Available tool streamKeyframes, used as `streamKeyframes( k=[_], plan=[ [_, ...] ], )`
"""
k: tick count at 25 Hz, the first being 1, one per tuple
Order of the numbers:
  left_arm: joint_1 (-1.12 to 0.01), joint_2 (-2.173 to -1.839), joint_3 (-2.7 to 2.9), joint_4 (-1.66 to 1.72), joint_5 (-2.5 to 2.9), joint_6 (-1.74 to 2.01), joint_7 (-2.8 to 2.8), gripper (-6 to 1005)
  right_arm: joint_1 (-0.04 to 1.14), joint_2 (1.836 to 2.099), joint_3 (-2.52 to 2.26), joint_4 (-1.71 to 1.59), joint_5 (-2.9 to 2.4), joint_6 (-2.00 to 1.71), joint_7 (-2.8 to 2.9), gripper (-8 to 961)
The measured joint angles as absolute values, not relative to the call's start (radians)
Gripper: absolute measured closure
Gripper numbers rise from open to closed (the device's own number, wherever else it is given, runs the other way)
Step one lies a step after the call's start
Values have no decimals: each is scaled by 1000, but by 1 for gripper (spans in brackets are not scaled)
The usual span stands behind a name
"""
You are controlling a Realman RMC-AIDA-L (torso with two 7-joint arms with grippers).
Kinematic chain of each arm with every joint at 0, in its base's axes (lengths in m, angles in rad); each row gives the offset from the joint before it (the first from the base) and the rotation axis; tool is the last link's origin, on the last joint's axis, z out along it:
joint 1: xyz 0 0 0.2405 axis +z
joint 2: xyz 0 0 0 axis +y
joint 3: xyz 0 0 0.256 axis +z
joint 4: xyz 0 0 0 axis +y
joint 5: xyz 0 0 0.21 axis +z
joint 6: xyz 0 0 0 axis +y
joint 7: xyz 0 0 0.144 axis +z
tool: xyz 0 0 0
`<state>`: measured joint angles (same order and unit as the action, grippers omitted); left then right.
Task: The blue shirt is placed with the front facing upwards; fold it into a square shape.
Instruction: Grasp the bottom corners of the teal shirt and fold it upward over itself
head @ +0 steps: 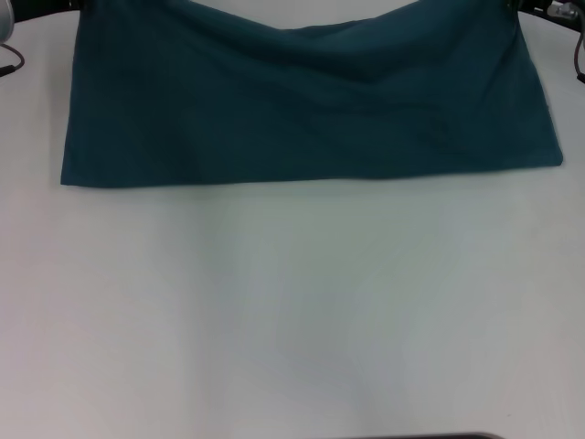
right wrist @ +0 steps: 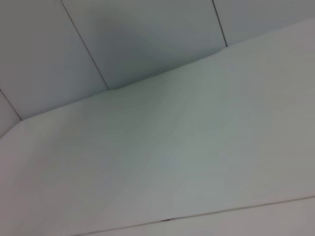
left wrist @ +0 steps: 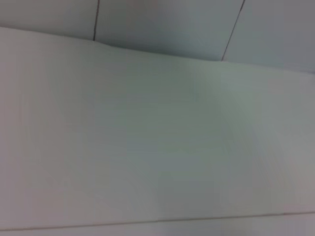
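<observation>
1. Your wrist views show only bare white tabletop (left wrist: pixel 147 147) and tiled floor (right wrist: pixel 147 39).
2. Your head view alone shows the blue shirt (head: pixel 302 110), draped across the tabletop's far half, upper corners lifted; no lettering visible.
3. Either hand's state: closed on an upper corner of the shirt.

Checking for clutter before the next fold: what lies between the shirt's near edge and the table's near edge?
Nothing; in the head view, only bare white table lies below the blue shirt.
</observation>
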<state>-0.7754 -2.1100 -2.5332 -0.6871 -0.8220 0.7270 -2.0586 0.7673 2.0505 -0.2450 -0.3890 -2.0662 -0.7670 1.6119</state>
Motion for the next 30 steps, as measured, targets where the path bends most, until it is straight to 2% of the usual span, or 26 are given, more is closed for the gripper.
streamKeyframes(
  k=[10,20,24,26,29,30],
  plan=[
    [-777,-2119,-2498,-669,-824,682,-2054,968,772,2062,-262,-386,-2066,-734,1595,911],
    [-774,-2141,-2409,-676,-828,651,-2057,904,791,2085,-335,-393,-2056,-644,1558,852],
    [-767,-2147,-2417,-681,-857,596,-2064,753,795,2080,-336,-399,-2007,-596,1536,828],
    [-759,-2154,-2416,-694,-874,578,-2064,678,792,2076,-336,-409,-1966,-592,1510,747],
    [-746,-2162,-2410,-720,-884,574,-2064,427,780,2072,-336,-429,-1927,-616,1492,626],
    [-743,-2163,-2409,-725,-885,577,-2064,404,775,2070,-337,-436,-1924,-633,1491,586]
  ],
)
